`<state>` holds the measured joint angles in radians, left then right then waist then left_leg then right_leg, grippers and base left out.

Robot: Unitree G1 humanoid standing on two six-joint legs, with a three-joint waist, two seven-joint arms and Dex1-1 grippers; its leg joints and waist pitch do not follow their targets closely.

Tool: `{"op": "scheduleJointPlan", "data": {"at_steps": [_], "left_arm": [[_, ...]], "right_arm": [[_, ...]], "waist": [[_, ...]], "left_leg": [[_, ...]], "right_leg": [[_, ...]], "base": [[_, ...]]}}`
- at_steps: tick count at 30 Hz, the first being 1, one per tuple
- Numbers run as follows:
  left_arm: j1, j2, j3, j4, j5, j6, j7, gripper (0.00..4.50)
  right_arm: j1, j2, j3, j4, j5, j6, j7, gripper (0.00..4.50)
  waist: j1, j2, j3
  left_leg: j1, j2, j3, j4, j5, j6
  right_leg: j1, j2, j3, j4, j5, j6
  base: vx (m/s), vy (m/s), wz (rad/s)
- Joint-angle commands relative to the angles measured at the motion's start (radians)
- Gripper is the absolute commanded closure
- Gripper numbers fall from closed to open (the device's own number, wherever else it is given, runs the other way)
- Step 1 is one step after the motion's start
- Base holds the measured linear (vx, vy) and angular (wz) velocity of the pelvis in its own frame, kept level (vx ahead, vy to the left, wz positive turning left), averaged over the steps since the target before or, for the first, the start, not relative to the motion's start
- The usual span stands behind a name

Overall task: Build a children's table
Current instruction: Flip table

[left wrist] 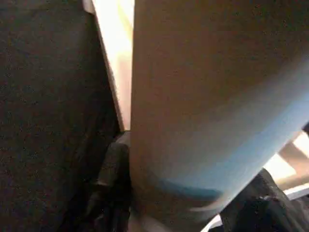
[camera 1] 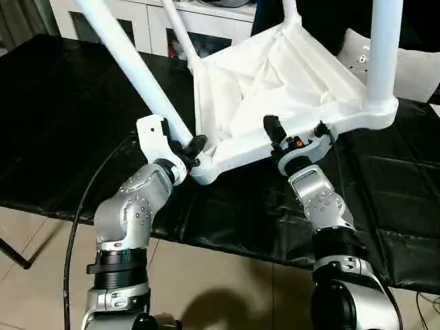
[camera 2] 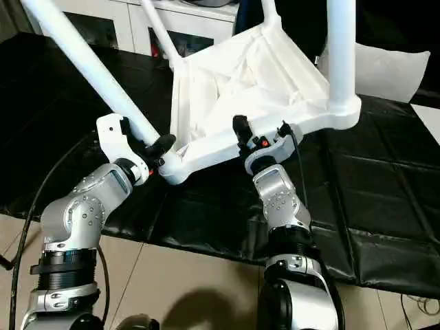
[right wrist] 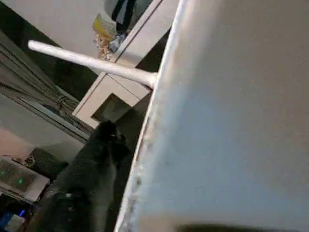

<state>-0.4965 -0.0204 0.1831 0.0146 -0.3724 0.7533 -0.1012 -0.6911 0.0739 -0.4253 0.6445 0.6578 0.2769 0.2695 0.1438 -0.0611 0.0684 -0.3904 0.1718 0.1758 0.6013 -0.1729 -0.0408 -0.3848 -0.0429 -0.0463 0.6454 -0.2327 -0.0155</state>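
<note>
The left gripper (camera 1: 194, 146) had its fingers clamped on the base of the near-left leg (camera 1: 130, 65), at its corner socket. The right gripper (camera 1: 294, 139) gripped the near edge of the tabletop (camera 1: 275, 82). The tabletop lay tilted, underside up, on the black-covered table (camera 1: 62, 124), with the near-right leg (camera 1: 382, 48) upright. A white cabinet (camera 1: 158, 24) stood beyond.

Smooth glossy white plastic tabletop (camera 1: 289, 82) (ribbed underside), smooth white legs (camera 1: 137, 69), creased shiny black table covering (camera 1: 62, 137), brushed silver metal forearms (camera 1: 127, 213).
</note>
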Motion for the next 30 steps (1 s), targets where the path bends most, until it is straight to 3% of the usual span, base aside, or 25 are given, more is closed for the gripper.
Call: {"op": "scheduleJointPlan", "data": {"at_steps": [1, 10, 13, 17, 18, 19, 20, 22, 24, 26, 27, 28, 29, 30], "left_arm": [[0.015, -0.025, -0.045, 0.007, -0.028, 0.028, -0.051, 2.47], [0.021, -0.006, -0.063, 0.010, -0.006, 0.016, -0.044, 2.47], [0.025, 0.007, -0.070, 0.012, 0.012, -0.003, -0.055, 1.77], [0.049, 0.032, -0.080, -0.026, 0.014, -0.010, -0.083, 1.65], [0.061, 0.044, -0.086, -0.038, 0.017, -0.016, -0.091, 1.38], [0.075, 0.054, -0.090, -0.051, 0.018, -0.021, -0.101, 1.29], [0.092, 0.065, -0.091, -0.069, 0.016, -0.025, -0.109, 1.29], [0.133, 0.091, -0.090, -0.111, 0.019, -0.045, -0.128, 1.02], [0.185, 0.123, -0.085, -0.160, 0.022, -0.055, -0.152, 0.84], [0.283, 0.181, -0.090, -0.257, 0.024, -0.052, -0.190, 0.84], [0.312, 0.202, -0.098, -0.287, 0.028, -0.050, -0.200, 0.71], [0.312, 0.202, -0.098, -0.287, 0.028, -0.050, -0.200, 0.57], [0.362, 0.232, -0.113, -0.351, 0.029, -0.058, -0.221, 0.46], [0.380, 0.239, -0.114, -0.376, 0.027, -0.062, -0.227, 0.42]], "right_arm": [[-0.052, -0.002, 0.010, -0.018, 0.011, -0.003, 0.019, 1.55], [-0.061, -0.010, 0.015, 0.000, -0.005, -0.019, 0.027, 2.20], [-0.064, -0.012, 0.017, 0.004, -0.010, -0.027, 0.026, 2.32], [-0.068, -0.022, 0.015, 0.003, -0.021, -0.048, 0.014, 2.38], [-0.069, -0.026, 0.014, 0.002, -0.025, -0.056, 0.011, 2.39], [-0.068, -0.030, 0.014, -0.002, -0.029, -0.061, 0.006, 2.40], [-0.067, -0.036, 0.013, -0.010, -0.033, -0.069, 0.000, 2.40], [-0.064, -0.048, 0.006, -0.032, -0.037, -0.080, -0.016, 2.41], [-0.056, -0.062, -0.003, -0.062, -0.042, -0.088, -0.039, 2.41], [-0.027, -0.090, 0.014, -0.111, -0.081, -0.095, -0.055, 2.41], [-0.017, -0.099, 0.023, -0.125, -0.097, -0.097, -0.057, 2.42], [-0.017, -0.099, 0.023, -0.125, -0.097, -0.097, -0.057, 2.42], [0.002, -0.115, 0.029, -0.160, -0.115, -0.096, -0.073, 2.42], [0.008, -0.120, 0.028, -0.176, -0.117, -0.092, -0.080, 2.42]], "waist": [[-0.003, 0.005, -0.076], [-0.004, 0.002, -0.076], [-0.004, 0.002, -0.077], [-0.003, 0.002, -0.080], [-0.003, 0.002, -0.080], [-0.001, 0.012, -0.081], [-0.003, 0.007, -0.083], [-0.002, 0.007, -0.086], [-0.001, 0.016, -0.086], [-0.001, 0.017, -0.085], [-0.002, 0.014, -0.083], [0.001, 0.017, -0.084], [0.006, 0.009, -0.081], [0.011, 0.014, -0.078]], "left_leg": [[0.026, 0.062, -0.021, -0.068, -0.082, -0.005], [0.026, 0.062, -0.020, -0.068, -0.079, 0.001], [0.026, 0.061, -0.019, -0.067, -0.072, 0.004], [0.024, 0.061, -0.019, -0.064, -0.044, 0.013], [0.023, 0.061, -0.019, -0.063, -0.037, 0.019], [0.022, 0.060, -0.021, -0.062, -0.033, 0.019], [0.021, 0.061, -0.020, -0.061, -0.025, 0.022], [0.022, 0.061, -0.018, -0.057, -0.007, 0.029], [0.018, 0.058, -0.018, -0.055, 0.006, 0.035], [0.020, 0.061, -0.019, -0.057, -0.019, 0.027], [0.019, 0.062, -0.019, -0.059, -0.023, 0.022], [0.024, 0.063, -0.018, -0.058, -0.033, 0.017], [0.028, 0.061, -0.014, -0.058, -0.047, 0.013], [0.026, 0.063, -0.015, -0.062, -0.057, 0.006]], "right_leg": [[0.044, -0.107, 0.049, -0.070, 0.044, -0.154], [0.044, -0.107, 0.048, -0.069, 0.044, -0.164], [0.044, -0.107, 0.049, -0.068, 0.052, -0.162], [0.044, -0.107, 0.048, -0.062, 0.093, -0.168], [0.044, -0.106, 0.048, -0.060, 0.103, -0.169], [0.043, -0.106, 0.047, -0.058, 0.110, -0.170], [0.044, -0.104, 0.047, -0.057, 0.132, -0.173], [0.043, -0.103, 0.047, -0.052, 0.165, -0.181], [0.038, -0.097, 0.045, -0.048, 0.206, -0.184], [0.038, -0.096, 0.045, -0.050, 0.188, -0.180], [0.038, -0.094, 0.044, -0.050, 0.178, -0.172], [0.035, -0.093, 0.043, -0.051, 0.167, -0.168], [0.031, -0.090, 0.045, -0.056, 0.138, -0.157], [0.031, -0.093, 0.046, -0.057, 0.111, -0.149]], "base": [[0.000, 0.000, 0.00], [0.000, 0.000, 0.00], [0.000, 0.000, 0.00], [0.000, 0.000, 0.00], [0.000, 0.000, 0.00], [0.000, 0.000, 0.00], [0.000, 0.000, 0.00], [0.000, 0.000, 0.00], [0.000, 0.000, 0.00], [0.000, 0.000, 0.00], [0.000, 0.000, 0.00], [0.000, 0.000, 0.00], [0.000, 0.000, 0.00], [0.000, 0.000, 0.00]]}}
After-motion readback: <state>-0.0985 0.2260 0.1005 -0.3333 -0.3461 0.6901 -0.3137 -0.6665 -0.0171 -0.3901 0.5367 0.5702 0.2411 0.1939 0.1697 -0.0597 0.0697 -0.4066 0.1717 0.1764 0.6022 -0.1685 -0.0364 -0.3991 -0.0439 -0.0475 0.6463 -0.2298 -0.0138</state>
